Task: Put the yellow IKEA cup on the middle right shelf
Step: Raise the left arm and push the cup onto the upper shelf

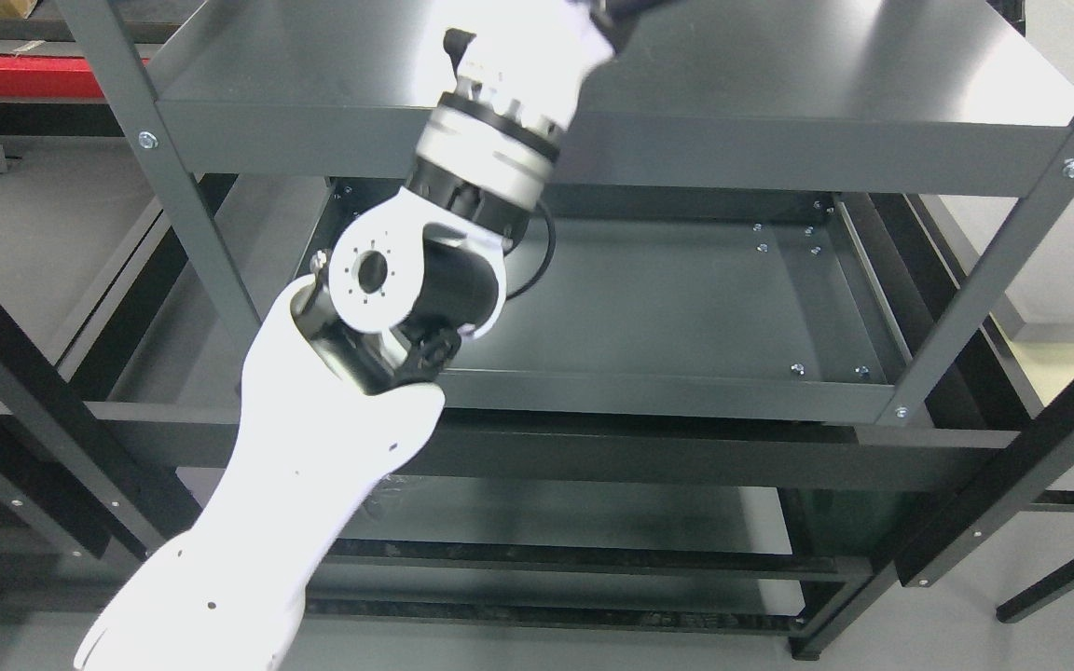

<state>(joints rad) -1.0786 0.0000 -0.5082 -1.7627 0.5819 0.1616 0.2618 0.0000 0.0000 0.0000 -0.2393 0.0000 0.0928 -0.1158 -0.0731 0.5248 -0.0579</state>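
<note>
here left arm crosses grey shelf rack, hand beyond top edge

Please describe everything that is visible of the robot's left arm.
The left arm enters at the lower left and rises diagonally to the top edge. It has glossy white shells, a black and silver elbow joint with a round plate, and a thin black cable. It crosses in front of the grey metal shelf. Its hand is out of view.

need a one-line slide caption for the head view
Left arm reaches up past the grey metal shelving unit's top shelf, its hand out of frame; middle shelf bare, no yellow cup visible.
</note>
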